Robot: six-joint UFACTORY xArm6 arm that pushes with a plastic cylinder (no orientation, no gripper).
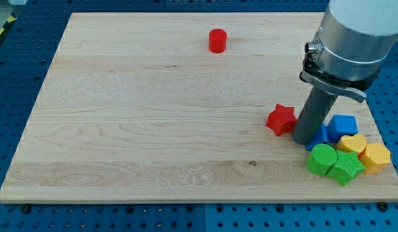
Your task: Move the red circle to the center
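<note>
The red circle (217, 40) is a small red cylinder standing near the view's top, a little right of the middle of the wooden board (122, 129). My tip (303, 139) rests on the board at the view's right, far below and to the right of the red circle. The tip stands just right of a red star (280, 119), almost touching it, and just left of a cluster of blocks.
At the view's lower right lie a blue cube (344, 125), a second blue block (319, 138) partly hidden behind the rod, a green round block (321, 158), a green star (345, 167), a yellow block (352, 144) and an orange-yellow block (376, 157).
</note>
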